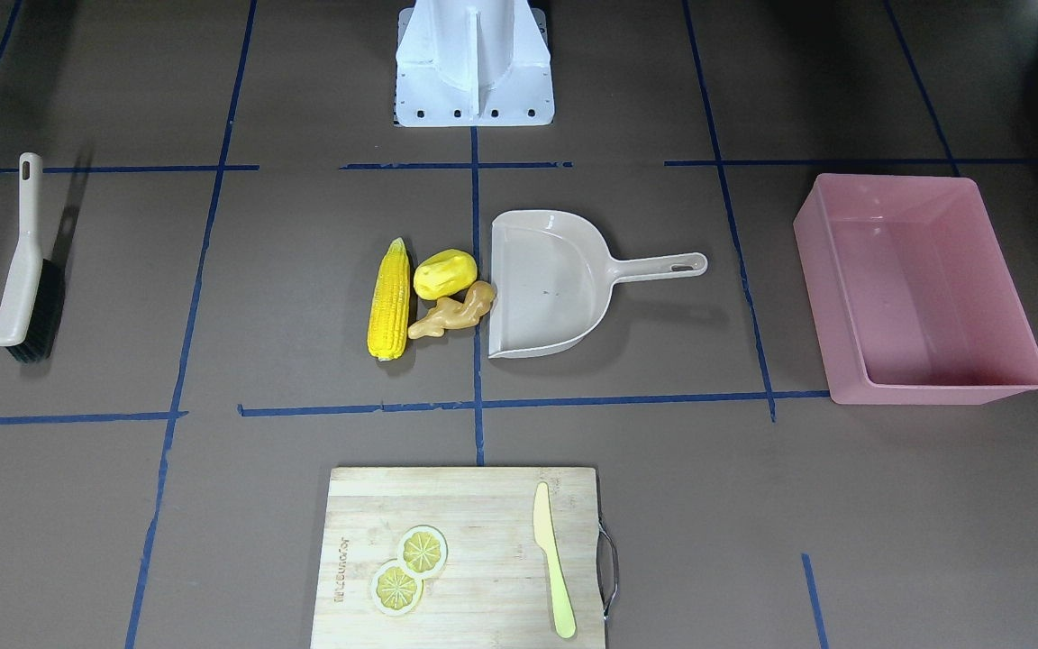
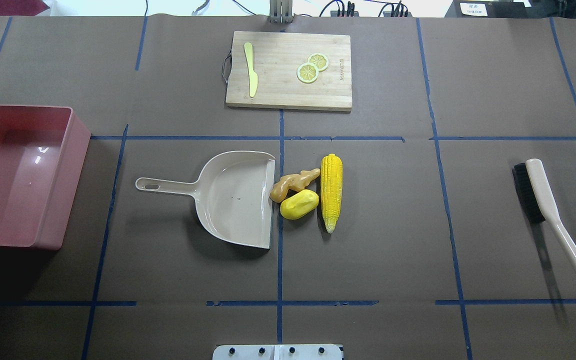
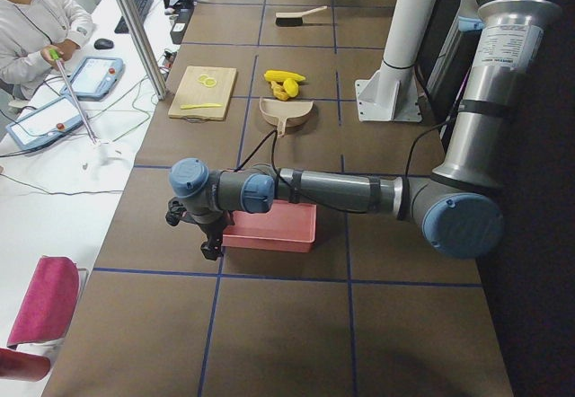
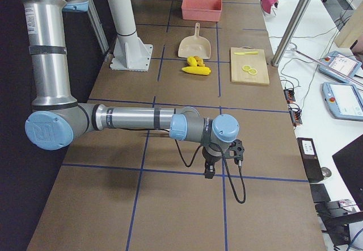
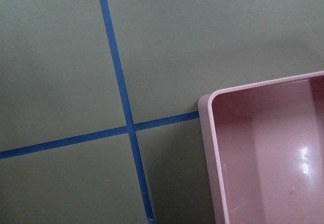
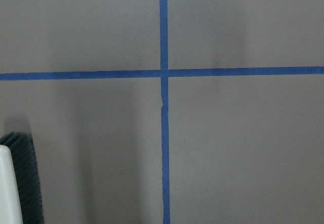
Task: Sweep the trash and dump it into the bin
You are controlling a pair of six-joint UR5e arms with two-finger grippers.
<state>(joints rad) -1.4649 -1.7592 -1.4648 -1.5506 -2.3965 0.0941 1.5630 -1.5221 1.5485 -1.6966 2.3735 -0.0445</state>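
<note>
The trash lies together at the table's middle: a yellow corn cob [image 2: 331,192], a lumpy yellow potato-like piece [image 2: 299,204] and a tan ginger root [image 2: 294,183], right at the open mouth of a beige dustpan [image 2: 233,197]. The pink bin [image 2: 68,175] stands empty at the left end. My left gripper [image 3: 213,246] hangs by the bin's outer end; the bin's corner [image 5: 207,148] shows in the left wrist view. My right gripper [image 4: 209,170] hangs over bare table past the brush [image 2: 543,200]. I cannot tell whether either is open or shut.
A wooden cutting board [image 2: 288,95] at the far edge carries a yellow-green knife [image 2: 251,75] and two lemon slices [image 2: 312,69]. The brush's bristles [image 6: 25,183] show at the lower left of the right wrist view. Blue tape lines cross the brown table.
</note>
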